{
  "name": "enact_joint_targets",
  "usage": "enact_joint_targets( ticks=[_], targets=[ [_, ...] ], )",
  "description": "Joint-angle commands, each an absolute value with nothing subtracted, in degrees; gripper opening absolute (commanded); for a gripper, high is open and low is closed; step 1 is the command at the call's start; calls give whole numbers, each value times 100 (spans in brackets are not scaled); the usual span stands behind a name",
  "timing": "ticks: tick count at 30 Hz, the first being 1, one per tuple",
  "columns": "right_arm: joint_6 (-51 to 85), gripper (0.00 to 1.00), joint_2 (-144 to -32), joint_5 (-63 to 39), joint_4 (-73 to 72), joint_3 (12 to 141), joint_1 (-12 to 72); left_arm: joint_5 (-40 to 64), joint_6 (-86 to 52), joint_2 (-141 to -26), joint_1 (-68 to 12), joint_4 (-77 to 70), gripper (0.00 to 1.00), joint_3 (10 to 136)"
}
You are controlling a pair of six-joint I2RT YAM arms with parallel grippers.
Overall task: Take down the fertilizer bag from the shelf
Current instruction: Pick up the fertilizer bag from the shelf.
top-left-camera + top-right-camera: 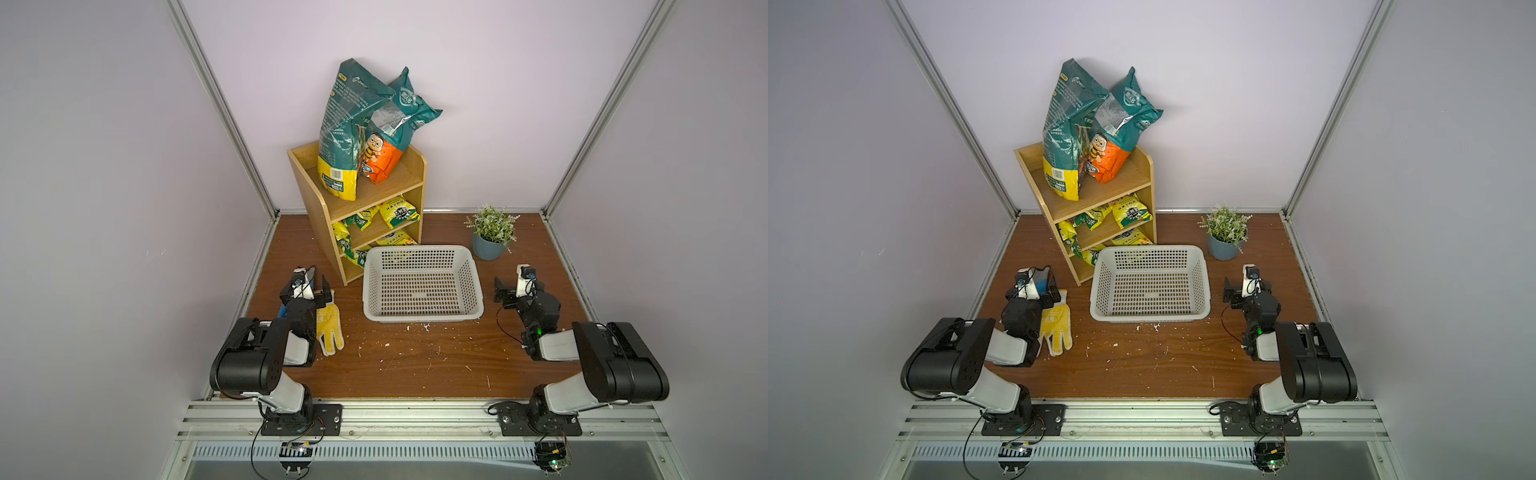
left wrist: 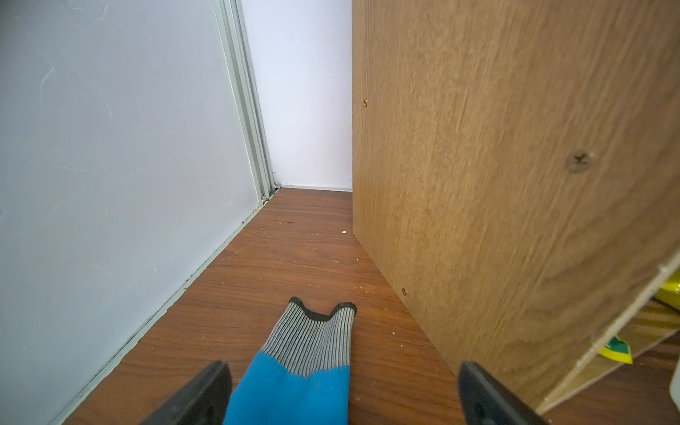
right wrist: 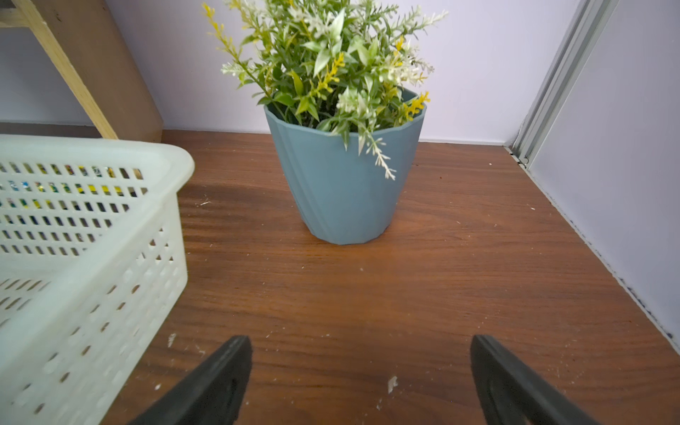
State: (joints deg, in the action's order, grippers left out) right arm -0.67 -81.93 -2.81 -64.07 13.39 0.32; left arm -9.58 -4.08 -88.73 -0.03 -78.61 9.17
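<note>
Wooden tabletop [image 1: 415, 365] — basket [image 1: 371, 286] fronts shelf [image 1: 320, 232]; glove [image 1: 330, 332], plant [image 1: 492, 226] flanking.

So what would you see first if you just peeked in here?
Probably the green and yellow bag and the green and orange bag standing tall on top of the wooden shelf. Then the white basket in front of it, and the yellow glove beside the left arm.

Near half of the table [image 1: 415, 365] is open, with crumbs only. The white basket [image 1: 420, 249] fills the centre and stands hard against the shelf [image 1: 316, 232] front, screening the lower tiers (contact not determinable). The top tier is open to the front. A blue glove [image 2: 294, 386] lies in the narrow lane along the left edge. The potted plant [image 1: 490, 239] stands near the far right corner, with a clear gap between it and the basket.
</note>
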Motion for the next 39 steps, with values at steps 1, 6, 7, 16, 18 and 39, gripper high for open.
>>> enact_joint_targets(
  ticks=[1, 6, 7, 16, 18, 39],
  targets=[
    [66, 99, -7168, -28, -5171, 1887, 70, -1178, -410, -8497, -35, -7782, 99, 894],
    [896, 96, -6183, 380, -2931, 2960, 87, -2007, -525, -7184, -176, -6130, 99, 1241],
    [1065, 94, -6115, 327, -2654, 3144, 109, -2166, -538, -6897, -222, -5597, 99, 1399],
    [1277, 93, -7116, 94, -853, 6061, 2339, -2308, -2617, -5355, -41, -1190, 99, 2843],
    [1320, 93, -7731, -187, -683, 7048, 2757, -1799, -2644, -5105, 114, -1187, 99, 2797],
    [731, 99, -13605, 163, -960, 15814, 4490, -677, -2183, -6056, 167, -737, 99, 3345]
  ],
)
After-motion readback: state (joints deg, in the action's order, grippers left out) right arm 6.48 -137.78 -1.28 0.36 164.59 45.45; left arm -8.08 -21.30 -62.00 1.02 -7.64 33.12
